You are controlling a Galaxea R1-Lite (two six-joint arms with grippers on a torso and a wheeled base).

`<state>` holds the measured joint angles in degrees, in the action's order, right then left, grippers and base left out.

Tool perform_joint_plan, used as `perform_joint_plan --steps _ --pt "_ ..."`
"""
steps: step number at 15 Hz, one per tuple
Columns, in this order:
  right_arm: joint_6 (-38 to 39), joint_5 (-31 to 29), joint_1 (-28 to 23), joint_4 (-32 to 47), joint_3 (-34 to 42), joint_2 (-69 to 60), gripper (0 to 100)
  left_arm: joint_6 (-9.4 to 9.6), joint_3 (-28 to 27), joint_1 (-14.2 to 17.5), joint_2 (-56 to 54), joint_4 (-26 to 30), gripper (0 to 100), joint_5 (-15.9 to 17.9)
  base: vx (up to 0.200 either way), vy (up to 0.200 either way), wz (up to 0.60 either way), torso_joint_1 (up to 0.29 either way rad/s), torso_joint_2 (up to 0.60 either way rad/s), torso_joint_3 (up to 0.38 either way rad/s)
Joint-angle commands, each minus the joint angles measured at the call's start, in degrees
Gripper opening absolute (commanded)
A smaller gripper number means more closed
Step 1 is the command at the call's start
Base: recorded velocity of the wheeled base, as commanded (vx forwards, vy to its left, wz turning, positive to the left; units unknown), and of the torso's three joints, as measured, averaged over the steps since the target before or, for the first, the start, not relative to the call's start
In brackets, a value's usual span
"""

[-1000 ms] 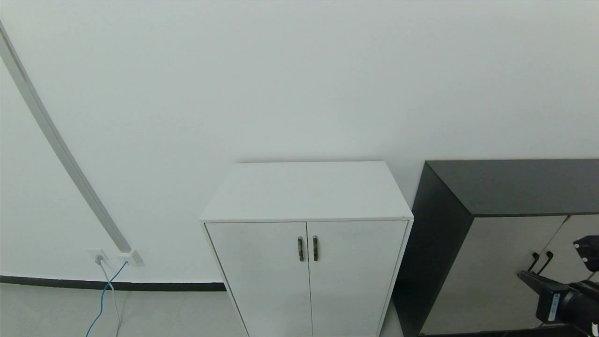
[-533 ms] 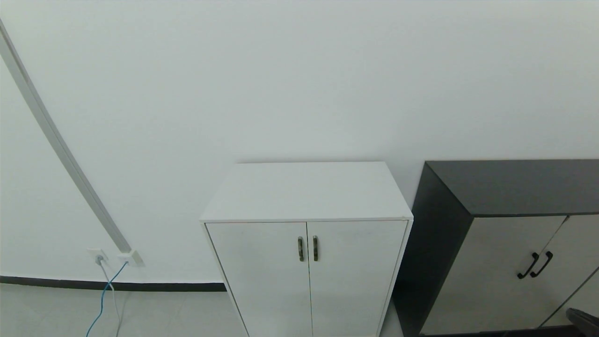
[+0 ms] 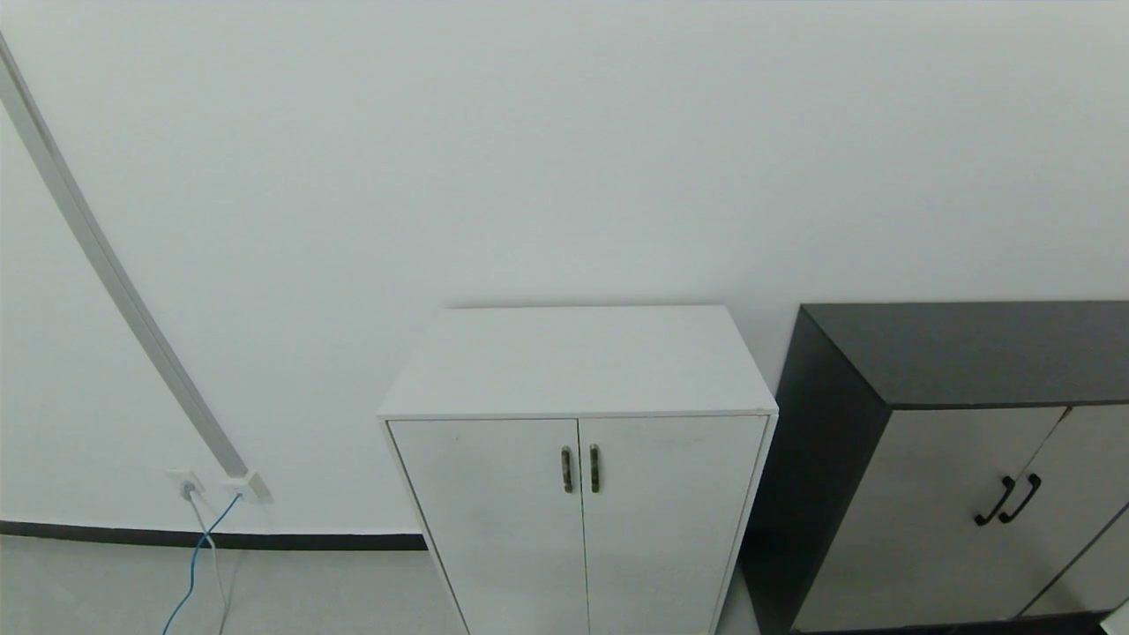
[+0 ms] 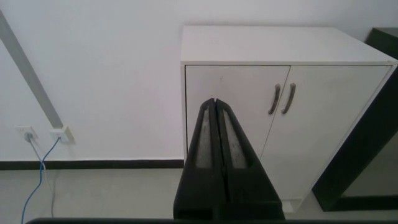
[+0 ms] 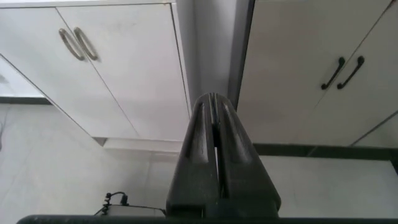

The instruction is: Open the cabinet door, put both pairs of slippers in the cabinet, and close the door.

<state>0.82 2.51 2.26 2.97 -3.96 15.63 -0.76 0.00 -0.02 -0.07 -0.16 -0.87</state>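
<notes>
A white wall (image 3: 564, 150) is crossed by a slanted grey conduit (image 3: 115, 265) and edged by a black skirting strip (image 3: 265, 539); a black, grey-doored cabinet (image 3: 988, 353) is set against it.

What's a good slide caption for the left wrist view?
Left pincer, shut and empty, poised before the closed white cabinet.

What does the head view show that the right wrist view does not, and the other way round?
Head view, not right wrist: the top of the white cabinet, the wall socket with its blue cable, and the slanted wall duct. Right wrist, not head: the right gripper, jaws shut, and the floor in front of the cabinets. Both: the white cabinet's shut doors with their handles, and the dark cabinet with its black handles.
</notes>
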Motion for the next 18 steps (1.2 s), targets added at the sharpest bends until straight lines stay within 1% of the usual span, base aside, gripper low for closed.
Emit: perform_joint_plan --steps 1,4,7,9,11,12,13,14,15,17,18 --pt "0.0 -0.1 0.0 1.2 0.3 -7.3 0 -0.04 0.0 0.0 0.1 0.0 0 0.0 0.0 0.0 0.0 0.0 0.0 0.0" --pt "-0.4 -0.5 0.0 0.9 0.8 -11.5 0 0.05 0.0 0.0 0.1 0.0 0 0.0 0.0 0.0 0.0 0.0 0.0 0.0" --pt "-1.8 -0.1 -0.2 0.8 0.9 -11.8 0 -0.04 0.0 0.0 0.1 0.0 0 0.0 0.0 0.0 0.0 0.0 0.0 0.0" --pt "0.6 -0.1 -0.2 0.8 1.0 -11.8 0 0.14 0.0 0.0 0.1 0.0 0 0.1 0.0 0.0 0.0 0.0 0.0 0.0" --pt "1.0 -0.6 -0.7 0.7 1.0 -12.5 0 0.05 0.0 0.0 0.1 0.0 0 0.1 0.0 0.0 0.0 0.0 0.0 0.0" --pt "0.6 -1.1 -2.1 0.8 0.9 -15.2 0 0.05 0.0 0.0 0.1 0.0 0 0.1 0.0 0.0 0.0 0.0 0.0 0.0" --pt "-0.1 -2.0 -2.2 0.5 1.0 -15.5 0 0.05 0.0 0.0 0.1 0.0 0 0.1 0.0 0.0 0.0 0.0 0.0 0.0" --pt "-0.9 -5.1 -2.2 -0.6 1.4 -15.5 0 0.05 0.0 0.0 0.1 0.0 0 0.1 0.0 0.0 0.0 0.0 0.0 0.0" --pt "-1.0 -6.3 -2.2 -1.7 1.9 -15.5 0 0.05 0.0 0.0 0.1 0.0 0 0.1 0.0 0.0 0.0 0.0 0.0 0.0" --pt "-0.8 -6.1 -2.2 -2.2 2.0 -15.5 0 0.05 0.0 0.0 0.1 0.0 0 0.1 0.0 0.0 0.0 0.0 0.0 0.0" --pt "-0.6 -4.7 -2.2 -2.2 2.1 -15.4 0 0.05 0.0 -0.1 0.1 0.0 0 0.1 0.0 0.0 0.0 0.0 0.0 0.0"
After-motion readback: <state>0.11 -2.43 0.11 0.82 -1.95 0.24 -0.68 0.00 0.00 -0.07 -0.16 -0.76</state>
